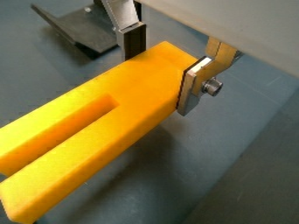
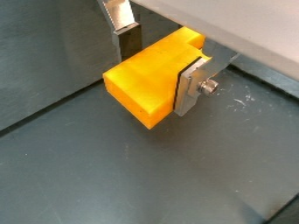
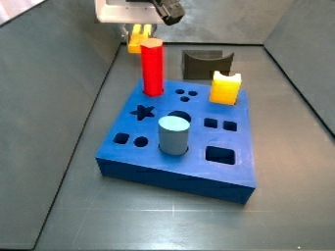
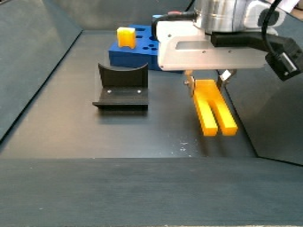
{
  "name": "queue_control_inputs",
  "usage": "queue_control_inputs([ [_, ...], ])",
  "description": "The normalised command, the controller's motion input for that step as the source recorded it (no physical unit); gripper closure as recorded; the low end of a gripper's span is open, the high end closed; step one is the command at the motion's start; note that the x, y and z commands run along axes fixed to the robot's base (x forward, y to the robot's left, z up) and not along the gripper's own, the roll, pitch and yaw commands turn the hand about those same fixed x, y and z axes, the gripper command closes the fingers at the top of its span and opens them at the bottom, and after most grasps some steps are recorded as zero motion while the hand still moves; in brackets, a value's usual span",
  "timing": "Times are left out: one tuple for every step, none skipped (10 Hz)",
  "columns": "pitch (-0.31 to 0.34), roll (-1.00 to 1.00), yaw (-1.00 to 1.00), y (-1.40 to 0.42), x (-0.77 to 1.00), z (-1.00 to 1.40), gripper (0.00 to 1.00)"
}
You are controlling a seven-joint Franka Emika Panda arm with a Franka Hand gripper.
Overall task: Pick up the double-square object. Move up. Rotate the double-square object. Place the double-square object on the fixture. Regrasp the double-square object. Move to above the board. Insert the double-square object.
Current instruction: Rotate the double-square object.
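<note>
The double-square object (image 4: 213, 107) is held above the floor beside the fixture (image 4: 122, 87). The gripper (image 1: 170, 61) has its fingers (image 1: 197, 83) clamped on its solid end. It looks stiff, light and smooth; gripping away from the prongs seems sensible.

No lettering, no numbers, no brand marks readable anywhere. The double-square object (image 1: 100, 122) is plain yellow between the fingers of the gripper (image 1: 166, 63), which sits closed on its solid end. The blue board (image 3: 183, 147) carries only cut-out shapes, no print. The dark fixture (image 4: 120, 87) is bare, and the gripper's white housing shows no legible marking.
</note>
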Motion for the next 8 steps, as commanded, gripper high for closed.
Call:
queue_control_inputs([
  [-0.005,0.0,0.04,0.0,0.01,-0.82,1.0],
  [-0.019,0.01,0.04,0.02,0.03,-0.7,1.0],
  [-0.017,0.02,0.03,0.02,0.04,-0.58,1.0],
  [-0.013,0.03,0.02,0.02,0.04,-0.44,1.0],
  [-0.009,0.04,0.01,0.02,0.03,-0.26,1.0],
  [0.0,0.0,0.0,0.0,0.0,0.0,0.0],
  [0.0,0.0,0.0,0.0,0.0,1.0,0.0],
  [0.004,0.0,0.0,0.0,0.0,1.0,0.0],
])
